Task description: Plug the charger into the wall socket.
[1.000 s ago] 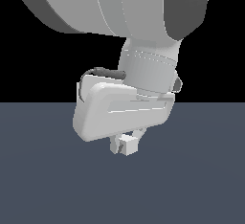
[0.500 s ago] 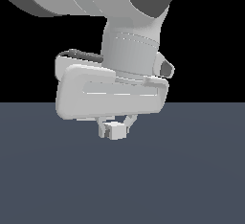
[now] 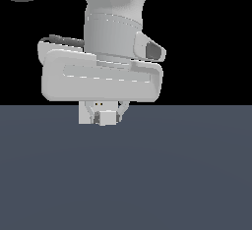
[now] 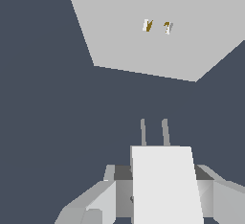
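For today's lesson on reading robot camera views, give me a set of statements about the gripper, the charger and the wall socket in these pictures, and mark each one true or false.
1. The gripper holds the charger between its fingers. True.
2. The charger's prongs are already inside the wall socket. False: bare floor shows between the prongs and the plate, so they are apart.
3. The wall socket has two small dark-orange holes. True.
4. The exterior view shows the wall socket. False: only the arm, the gripper with the charger and the floor show there.
5. The charger's prongs point towards the wall socket. True.
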Motion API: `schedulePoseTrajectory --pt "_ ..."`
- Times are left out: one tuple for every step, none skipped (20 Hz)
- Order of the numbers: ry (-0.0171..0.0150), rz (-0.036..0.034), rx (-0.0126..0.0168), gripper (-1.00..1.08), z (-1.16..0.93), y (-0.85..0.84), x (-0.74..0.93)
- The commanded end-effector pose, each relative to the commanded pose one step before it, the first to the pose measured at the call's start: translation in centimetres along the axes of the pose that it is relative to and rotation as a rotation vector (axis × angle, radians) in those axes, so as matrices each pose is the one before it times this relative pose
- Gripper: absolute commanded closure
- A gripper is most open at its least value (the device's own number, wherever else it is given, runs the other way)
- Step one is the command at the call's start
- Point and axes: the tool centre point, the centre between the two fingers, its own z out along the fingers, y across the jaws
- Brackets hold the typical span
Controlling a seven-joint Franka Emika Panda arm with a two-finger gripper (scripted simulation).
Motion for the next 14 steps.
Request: schedulePoseTrajectory --pt "0.00058 0.04075 -0.01404 1.08 -0.469 -0.321 0.592" --pt "-0.0002 0.01406 -0.00509 1.08 -0.158 -0.118 0.209" --pt "-0.00026 0.01306 -0.00475 1.08 -0.145 -0.108 0.193" --pt "-0.0003 0.01211 -0.00444 1.08 -0.133 -0.101 0.178" --pt "-0.00033 0.01126 -0.00415 1.08 -0.123 -0.092 0.165" --pt "-0.00035 0.01044 -0.00387 1.08 -0.113 -0.086 0.152" --pt "-0.00037 0.00968 -0.00361 1.08 -0.104 -0.078 0.14" --pt "-0.00041 0.00895 -0.00336 1.08 -0.094 -0.071 0.128" --pt "-0.00043 0.00821 -0.0031 1.08 -0.085 -0.065 0.117" --pt "-0.00045 0.00754 -0.00286 1.08 -0.076 -0.058 0.107" --pt "-0.00044 0.00688 -0.00262 1.08 -0.069 -0.053 0.097" --pt "-0.00041 0.00621 -0.00238 1.08 -0.062 -0.048 0.087" --pt "-0.00039 0.00553 -0.00213 1.08 -0.054 -0.042 0.077" --pt "-0.00036 0.00481 -0.00186 1.08 -0.047 -0.039 0.068"
